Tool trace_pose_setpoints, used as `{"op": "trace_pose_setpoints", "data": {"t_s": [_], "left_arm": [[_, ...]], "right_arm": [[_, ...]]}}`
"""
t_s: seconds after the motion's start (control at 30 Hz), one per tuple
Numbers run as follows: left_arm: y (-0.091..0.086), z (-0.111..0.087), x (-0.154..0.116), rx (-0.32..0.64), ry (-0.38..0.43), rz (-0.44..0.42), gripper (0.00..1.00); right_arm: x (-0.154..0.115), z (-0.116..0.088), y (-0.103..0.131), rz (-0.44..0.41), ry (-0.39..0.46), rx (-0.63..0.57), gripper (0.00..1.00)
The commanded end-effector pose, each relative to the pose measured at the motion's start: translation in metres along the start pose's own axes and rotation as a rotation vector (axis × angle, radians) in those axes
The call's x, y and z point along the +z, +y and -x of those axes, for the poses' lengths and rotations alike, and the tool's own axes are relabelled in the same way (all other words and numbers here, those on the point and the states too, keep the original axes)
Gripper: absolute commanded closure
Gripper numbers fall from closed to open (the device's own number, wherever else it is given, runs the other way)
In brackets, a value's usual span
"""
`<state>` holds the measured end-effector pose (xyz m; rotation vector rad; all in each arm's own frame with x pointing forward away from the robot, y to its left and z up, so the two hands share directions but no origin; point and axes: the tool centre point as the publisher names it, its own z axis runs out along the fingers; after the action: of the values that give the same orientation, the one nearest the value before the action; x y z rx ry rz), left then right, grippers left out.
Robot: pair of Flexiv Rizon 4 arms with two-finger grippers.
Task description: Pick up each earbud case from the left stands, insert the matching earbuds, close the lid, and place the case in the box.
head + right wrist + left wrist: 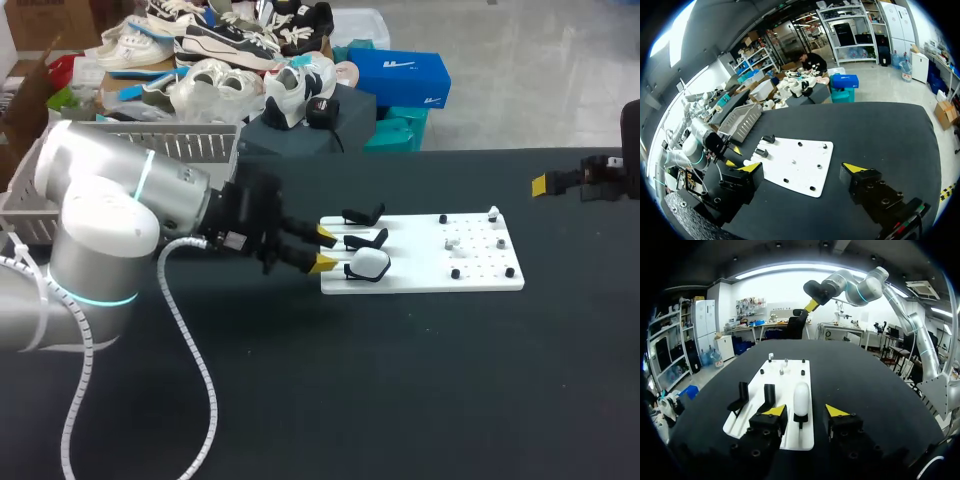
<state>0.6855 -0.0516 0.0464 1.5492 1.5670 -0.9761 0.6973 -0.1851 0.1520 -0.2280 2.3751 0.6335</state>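
Observation:
A white earbud case (370, 263) sits on the nearest of three black stands at the left end of the white board (420, 272). The other two stands (363, 213) hold nothing. My left gripper (324, 249) is at the board's left edge, open. In the left wrist view the case (801, 398) stands between its yellow fingertips (774, 410) and slightly ahead, with a gap on each side. Small white earbuds (452, 243) lie among black pegs on the board's right half. My right gripper (548, 183) hangs at the far right, and in its own view it (804, 169) stands wide open and holds nothing.
A grey slatted basket (170, 145) stands at the table's back left, behind my left arm. A white cable (190, 350) loops from the left arm over the black table. Black pegs (455, 273) stick up from the board's right half.

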Motion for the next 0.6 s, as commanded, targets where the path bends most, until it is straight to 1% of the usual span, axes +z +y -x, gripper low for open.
{"op": "trace_pose_setpoints", "data": {"t_s": [0.03,0.1,0.17,0.3,0.37,0.43,0.6], "left_arm": [[0.005,-0.002,0.01,0.0,0.0,-0.004,0.53],[0.005,-0.002,0.011,0.001,-0.001,-0.013,0.51],[0.004,-0.001,0.012,0.005,-0.004,-0.017,0.38],[0.003,-0.003,0.018,0.008,-0.004,-0.022,0.36],[0.005,-0.004,0.021,0.006,-0.002,-0.017,0.31],[0.006,-0.004,0.023,0.006,-0.002,-0.015,0.35],[0.008,-0.004,0.031,0.0,-0.004,-0.006,0.37]], "right_arm": [[0.002,0.001,-0.002,0.007,0.0,-0.002,0.0],[0.002,0.001,-0.002,0.007,0.0,-0.002,0.0],[0.002,0.001,-0.002,0.007,0.0,-0.002,0.0],[0.002,0.001,-0.002,0.007,0.0,-0.002,0.0],[0.002,0.001,-0.002,0.007,0.0,-0.002,0.0],[0.002,0.001,-0.002,0.007,0.0,-0.002,0.0],[0.002,0.001,-0.002,0.007,0.0,-0.002,0.0]]}}
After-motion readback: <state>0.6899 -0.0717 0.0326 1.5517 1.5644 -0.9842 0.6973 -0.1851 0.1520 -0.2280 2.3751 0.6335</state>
